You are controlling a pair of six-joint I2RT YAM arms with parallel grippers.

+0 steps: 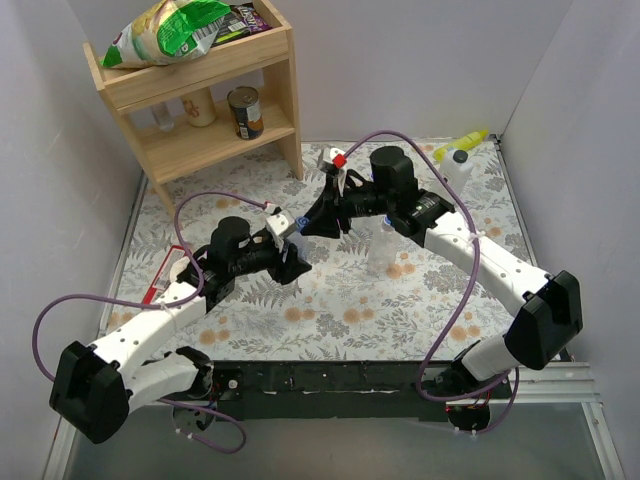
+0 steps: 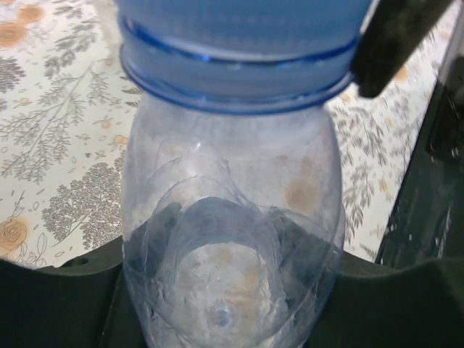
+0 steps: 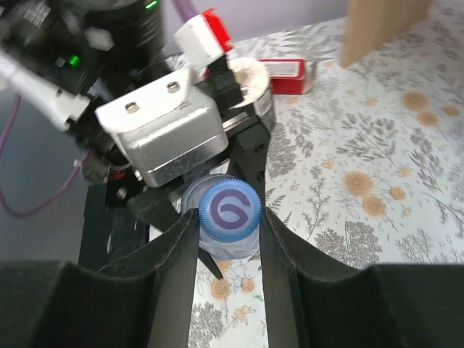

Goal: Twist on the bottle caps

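A clear bottle with a blue label band is held upright off the table between the jaws of my left gripper, which grips its lower body. In the top view the left gripper sits left of centre. A blue bottle cap with a purple swirl sits on that bottle's neck. My right gripper comes at it from the right, and its fingers press the cap's sides. In the top view the right gripper meets the cap. A second clear bottle stands capped beside the right arm.
A white bottle with a yellow bottle behind it stands at the back right. A wooden shelf at the back left holds a tin can and a snack bag. A red box lies on the floral mat behind the left arm.
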